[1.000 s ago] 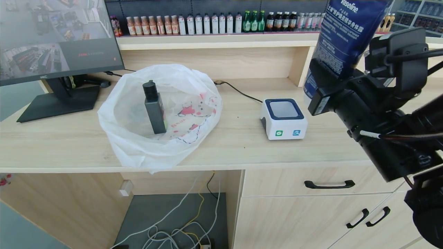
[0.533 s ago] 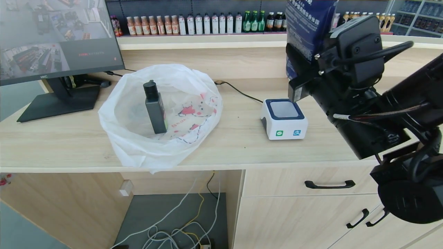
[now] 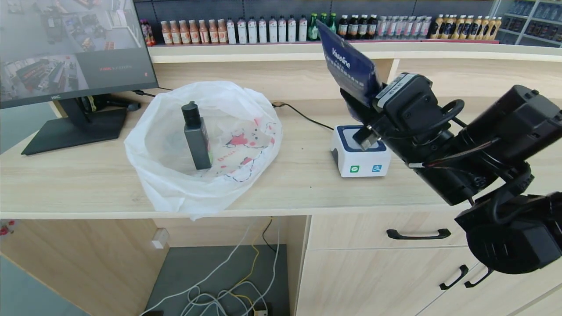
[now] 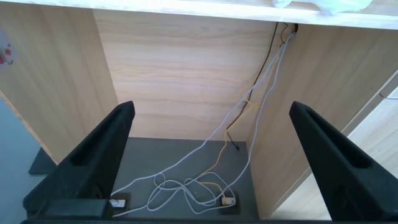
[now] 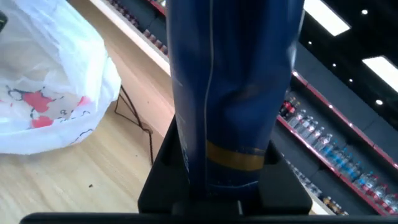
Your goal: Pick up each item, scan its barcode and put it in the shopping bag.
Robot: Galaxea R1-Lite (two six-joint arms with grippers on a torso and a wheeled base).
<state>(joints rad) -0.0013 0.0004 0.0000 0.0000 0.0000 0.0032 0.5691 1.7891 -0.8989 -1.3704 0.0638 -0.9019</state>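
Right gripper (image 3: 358, 117) closed on the blue pouch (image 3: 351, 72) above the scanner (image 3: 362, 167).

We see the pouch (image 5: 233, 81) clamped by its lower end between both jaws of the right gripper (image 5: 224, 183). It stands up from the gripper at a tilt, with the held end over the scanner's window. The shopping bag (image 3: 263, 112) sits open on the counter (image 3: 298, 186) to the scanner's left, and a dark bottle (image 3: 196, 136) stands inside it. The left gripper (image 4: 211, 112) hangs below counter level, jaws spread wide and holding nothing.
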